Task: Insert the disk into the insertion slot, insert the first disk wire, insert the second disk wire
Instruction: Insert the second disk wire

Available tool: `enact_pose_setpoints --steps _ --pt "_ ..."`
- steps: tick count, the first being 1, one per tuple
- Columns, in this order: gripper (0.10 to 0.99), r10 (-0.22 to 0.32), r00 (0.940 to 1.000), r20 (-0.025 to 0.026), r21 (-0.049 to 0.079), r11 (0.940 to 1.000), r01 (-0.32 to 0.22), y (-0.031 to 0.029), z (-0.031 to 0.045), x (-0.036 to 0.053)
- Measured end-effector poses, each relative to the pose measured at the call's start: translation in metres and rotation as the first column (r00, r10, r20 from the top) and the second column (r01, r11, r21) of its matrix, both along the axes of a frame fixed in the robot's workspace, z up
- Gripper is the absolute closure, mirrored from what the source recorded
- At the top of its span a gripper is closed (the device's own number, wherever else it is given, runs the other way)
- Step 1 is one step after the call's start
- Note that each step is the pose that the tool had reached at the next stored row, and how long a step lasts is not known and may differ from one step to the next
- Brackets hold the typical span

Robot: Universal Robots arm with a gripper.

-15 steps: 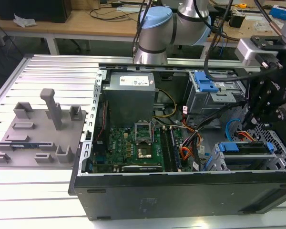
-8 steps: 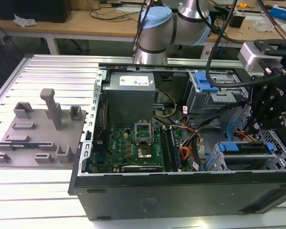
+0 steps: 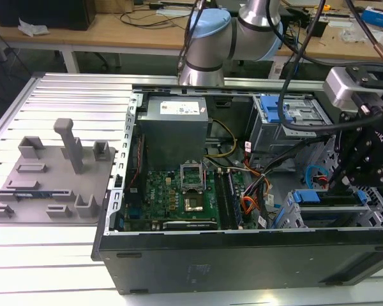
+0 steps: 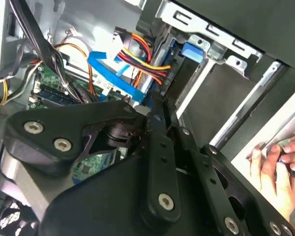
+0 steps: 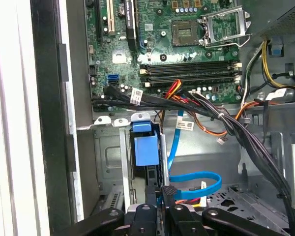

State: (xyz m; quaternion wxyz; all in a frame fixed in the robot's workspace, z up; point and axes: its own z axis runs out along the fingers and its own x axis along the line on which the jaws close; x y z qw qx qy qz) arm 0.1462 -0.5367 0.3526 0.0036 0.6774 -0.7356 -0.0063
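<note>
Gripper (image 5: 166, 210) linkages sit closest to the lens in both wrist views, and the two fingers are drawn together on the dark plug of the blue cable (image 5: 194, 181). From the plug, that flat cable curves in a loop and climbs toward the motherboard (image 5: 187, 29). In the second wrist view the gripper (image 4: 156, 115) tip lies right against the blue cable (image 4: 113, 73), and the bundle of coloured wires (image 4: 146, 61) runs just beside it to the back edge of the bay; whether its plug is seated I cannot tell.

Just beyond the fingers, the disk (image 5: 146, 150) stands in its blue carrier inside the drive cage (image 5: 108, 157). A person's hand (image 4: 278, 167) rests outside the case wall.

In the exterior view the gripper (image 3: 337, 183) reaches down at the lower right of the frame, over the drive cage (image 3: 373, 213), where the disk (image 3: 325, 198) shows as a blue strip. The open computer case (image 3: 242, 268) fills the middle, with the power supply (image 3: 172, 121) above centre. A grey fixture plate (image 3: 51, 178) lies at the exterior view's left.
</note>
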Motion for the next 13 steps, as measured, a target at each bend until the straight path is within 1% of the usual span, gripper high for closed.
enact_pose_setpoints --steps 1,2,3,6,11,12,13 --pt "0.925 0.0 1.0 -0.0019 0.002 1.0 0.0 -0.0001 -0.001 0.0" --pt "0.925 0.0 1.0 -0.002 0.007 1.0 0.0 0.0002 -0.0012 0.0001" --pt "0.925 0.0 1.0 -0.002 0.009 1.0 0.0 0.0041 -0.0014 0.0001" --pt "0.925 0.0 1.0 -0.002 0.009 1.0 0.0 0.0166 -0.0006 0.0001" --pt "0.925 0.0 1.0 -0.0022 0.009 1.0 0.0 0.0158 -0.0004 0.0001" --pt "0.925 0.0 1.0 -0.0022 0.009 1.0 0.0 0.0153 -0.0004 0.0001" --pt "0.925 0.0 1.0 -0.0022 0.009 1.0 0.0 0.0136 -0.0005 0.0003"
